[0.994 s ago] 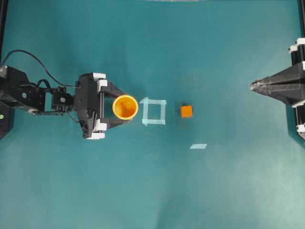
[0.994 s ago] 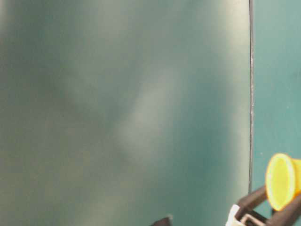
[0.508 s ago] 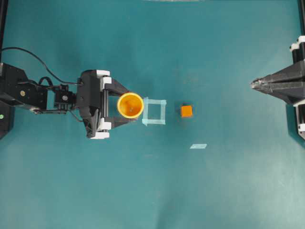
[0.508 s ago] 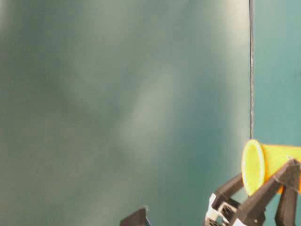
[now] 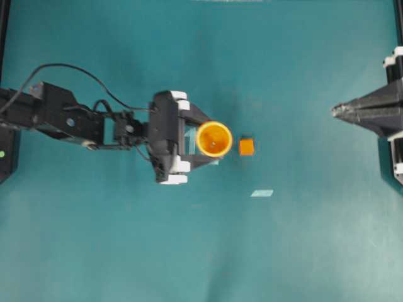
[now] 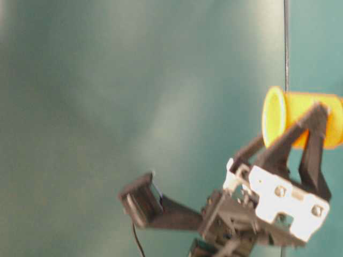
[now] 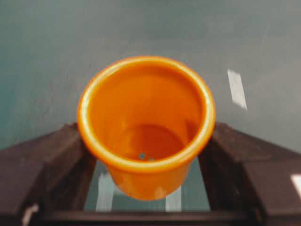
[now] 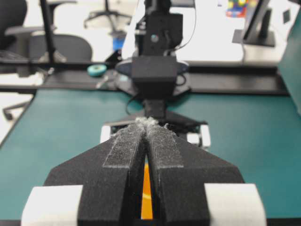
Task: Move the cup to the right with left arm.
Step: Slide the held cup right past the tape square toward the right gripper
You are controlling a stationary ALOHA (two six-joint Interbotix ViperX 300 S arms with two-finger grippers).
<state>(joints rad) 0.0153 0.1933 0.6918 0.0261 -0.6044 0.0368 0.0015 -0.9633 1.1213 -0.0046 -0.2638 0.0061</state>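
The cup [image 5: 214,138], yellow at the rim and orange inside, stands upright between the two fingers of my left gripper [image 5: 212,139], which is shut on its wall. It hangs just left of a small orange cube [image 5: 246,146]. The table-level view has the cup [image 6: 305,120] lifted off the table with both black fingers [image 6: 312,144] across its side. Looking down from the left wrist, the cup [image 7: 146,113] sits between the fingers [image 7: 51,160], with tape strips [image 7: 104,192] showing below its base. My right gripper [image 5: 334,112] rests shut at the far right, its pads [image 8: 162,146] pressed together.
A loose strip of pale tape [image 5: 262,193] lies on the teal table [image 5: 201,251] below and right of the cube. The left arm [image 5: 75,123] and its cable stretch in from the left edge. Beyond the table's far end are chairs and desks [image 8: 56,42].
My left arm has carried the cup to the right, from left of the tape square to over it, close to the orange cube, and it sits higher. The right gripper has not moved.
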